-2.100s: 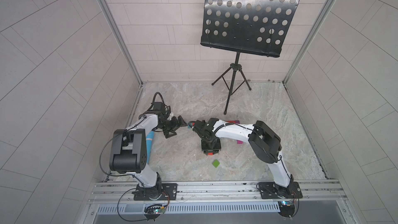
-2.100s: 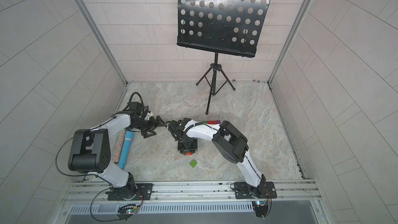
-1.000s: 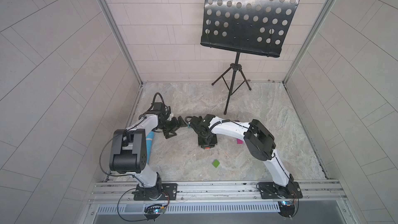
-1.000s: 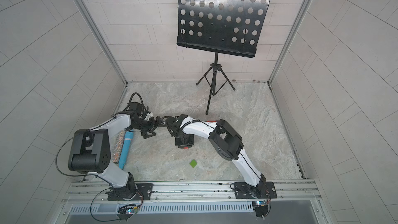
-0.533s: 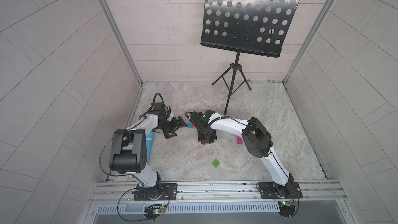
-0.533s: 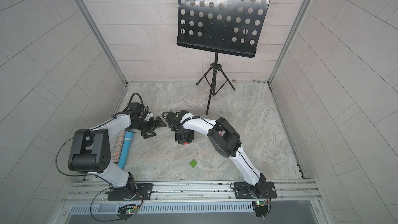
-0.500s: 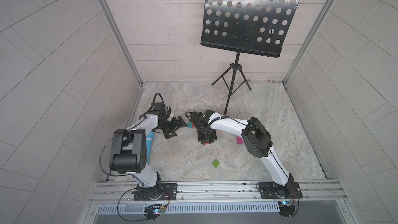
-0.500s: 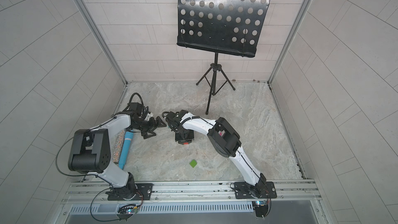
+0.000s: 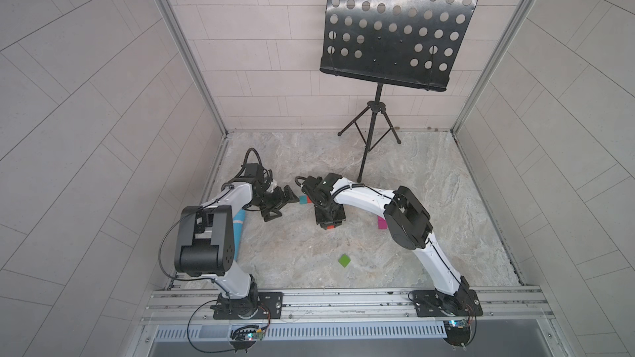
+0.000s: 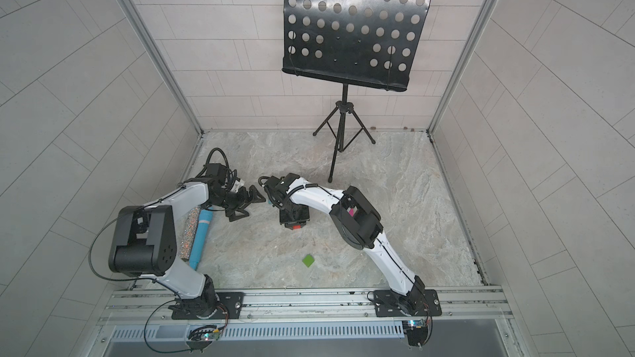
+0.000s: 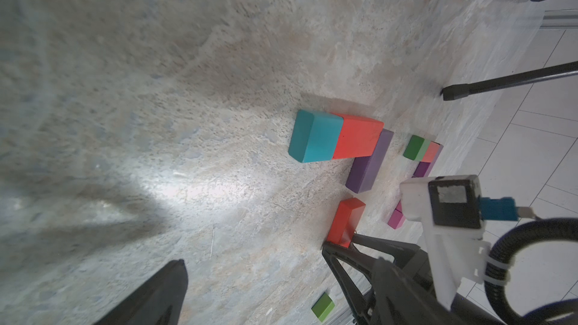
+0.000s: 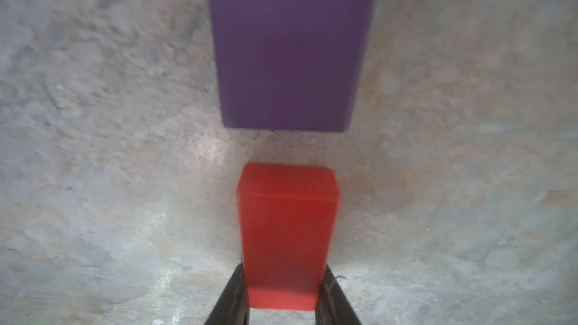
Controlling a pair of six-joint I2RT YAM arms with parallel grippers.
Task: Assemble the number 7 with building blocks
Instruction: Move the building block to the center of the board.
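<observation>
Placement step, by the look of it: the right gripper [image 12: 283, 279] is pinched tight on the near end of a red block [image 12: 286, 223], jaws narrow on either side. That block points straight at the free end of the purple block [image 12: 291, 48], in line with it but with a strip of bare table between them. The number 7 [image 11: 364, 168] so far reads as a teal block [image 11: 312, 140] and a red bar block [image 11: 356, 137] across the top, with the purple one as the stem. I'd say the next move calls for a short straight push to close that gap, then a release. The left gripper [image 9: 280, 206] hangs near the teal end, spread wide and empty.
</observation>
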